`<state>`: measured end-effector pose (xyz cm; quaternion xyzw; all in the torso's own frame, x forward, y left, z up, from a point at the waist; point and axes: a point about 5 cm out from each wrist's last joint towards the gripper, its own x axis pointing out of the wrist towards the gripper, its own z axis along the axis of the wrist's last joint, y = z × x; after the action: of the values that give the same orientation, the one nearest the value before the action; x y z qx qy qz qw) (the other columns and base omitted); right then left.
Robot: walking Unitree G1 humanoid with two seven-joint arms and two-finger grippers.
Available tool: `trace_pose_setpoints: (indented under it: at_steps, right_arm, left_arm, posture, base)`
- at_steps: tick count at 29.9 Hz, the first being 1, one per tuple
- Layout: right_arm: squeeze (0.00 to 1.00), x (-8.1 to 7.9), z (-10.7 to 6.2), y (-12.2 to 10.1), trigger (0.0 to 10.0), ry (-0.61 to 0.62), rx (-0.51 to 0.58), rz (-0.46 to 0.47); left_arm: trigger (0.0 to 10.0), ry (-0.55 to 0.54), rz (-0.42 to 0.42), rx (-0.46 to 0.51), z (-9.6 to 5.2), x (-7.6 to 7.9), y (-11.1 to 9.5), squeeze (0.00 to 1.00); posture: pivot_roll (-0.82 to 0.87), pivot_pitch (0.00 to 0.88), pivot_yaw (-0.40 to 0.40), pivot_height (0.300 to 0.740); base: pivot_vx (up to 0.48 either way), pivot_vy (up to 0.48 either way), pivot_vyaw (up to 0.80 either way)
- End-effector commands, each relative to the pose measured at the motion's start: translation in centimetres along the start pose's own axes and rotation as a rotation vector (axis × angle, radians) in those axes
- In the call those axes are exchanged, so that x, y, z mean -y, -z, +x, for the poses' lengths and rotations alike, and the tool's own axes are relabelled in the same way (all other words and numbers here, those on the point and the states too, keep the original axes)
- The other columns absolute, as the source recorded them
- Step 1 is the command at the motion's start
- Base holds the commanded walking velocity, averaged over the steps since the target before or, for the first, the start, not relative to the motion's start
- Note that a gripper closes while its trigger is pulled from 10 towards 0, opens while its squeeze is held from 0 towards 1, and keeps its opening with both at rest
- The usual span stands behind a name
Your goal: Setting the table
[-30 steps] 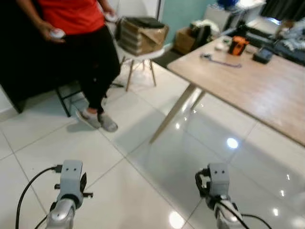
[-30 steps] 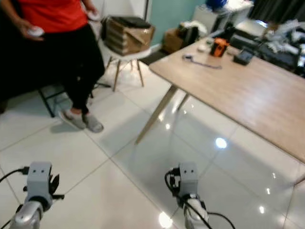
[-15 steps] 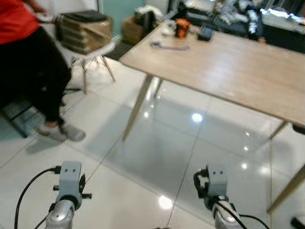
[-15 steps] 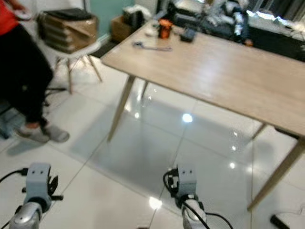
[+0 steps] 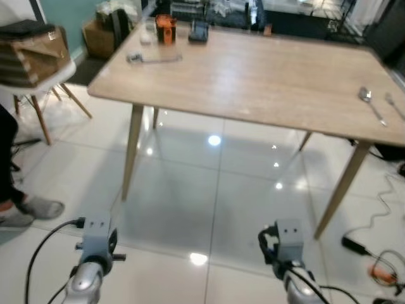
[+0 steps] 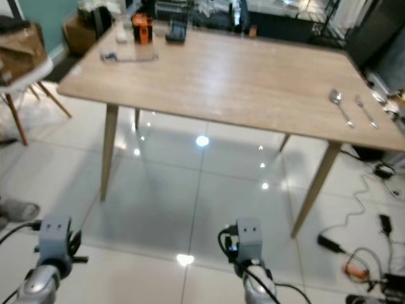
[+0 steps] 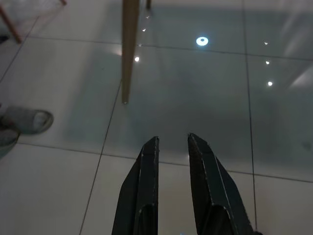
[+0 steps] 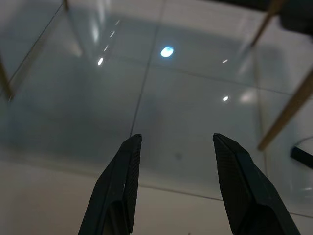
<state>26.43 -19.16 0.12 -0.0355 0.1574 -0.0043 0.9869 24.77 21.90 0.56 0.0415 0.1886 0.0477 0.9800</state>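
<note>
A long wooden table (image 5: 266,79) stands ahead of me. Near its right end lie a spoon (image 5: 370,103) and a fork (image 6: 365,109). Both arms are held low over the tiled floor, short of the table. My left gripper (image 7: 172,139) is empty, its black fingers a narrow gap apart. My right gripper (image 8: 177,139) is wide open and holds nothing. Their wrists show as the left arm (image 5: 95,237) and the right arm (image 5: 288,239).
An orange item (image 5: 166,28), a black item (image 5: 199,30) and a small tool (image 5: 152,57) sit at the table's far left end. A white chair stacked with boxes (image 5: 31,47) stands left. A person's shoe (image 5: 35,209) is near it. Cables (image 5: 373,269) lie on the floor right.
The camera has swung right: the table now fills the middle, the spoon and fork have come into view, and the person has slid off to the left. Both arms hang as before.
</note>
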Motion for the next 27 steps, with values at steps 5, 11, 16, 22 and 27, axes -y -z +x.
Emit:
trace_pose_setpoints:
  at_steps: [5,11,16,22,27]
  right_arm:
    - [0.00,-0.2,-0.7,1.4,10.0,0.000,-0.049,0.004]
    - [0.00,-0.2,-0.7,1.4,10.0,0.001,-0.048,0.004]
    - [0.00,-0.1,-0.7,1.4,10.0,0.004,-0.046,0.006]
    - [0.00,0.0,-0.6,1.1,10.0,0.007,-0.037,0.009]
    - [0.00,0.2,0.0,-0.5,10.0,0.023,0.022,0.044]
  left_arm:
    - [10.0,-0.001,0.001,-0.047,-0.4,0.0,1.2,0.00]
    - [10.0,0.000,0.001,-0.046,-0.4,0.0,1.2,0.00]
    - [10.0,-0.002,-0.001,-0.047,-0.4,0.0,1.2,0.00]
    - [10.0,-0.006,-0.001,-0.041,-0.3,-0.2,0.9,0.00]
    - [10.0,-0.012,0.027,0.053,0.1,-0.7,-2.2,0.00]
  posture:
    - [-0.03,0.050,0.013,0.740]
    - [-0.03,0.052,0.013,0.740]
    - [-0.03,0.055,0.013,0.740]
    - [-0.03,0.055,0.013,0.740]
    - [-0.03,0.059,0.014,0.740]
  base:
    - [0.000,0.000,-0.79]
    - [0.000,0.000,-0.79]
    - [0.000,0.000,-0.79]
    - [0.000,0.000,-0.79]
    - [0.000,0.000,-0.79]
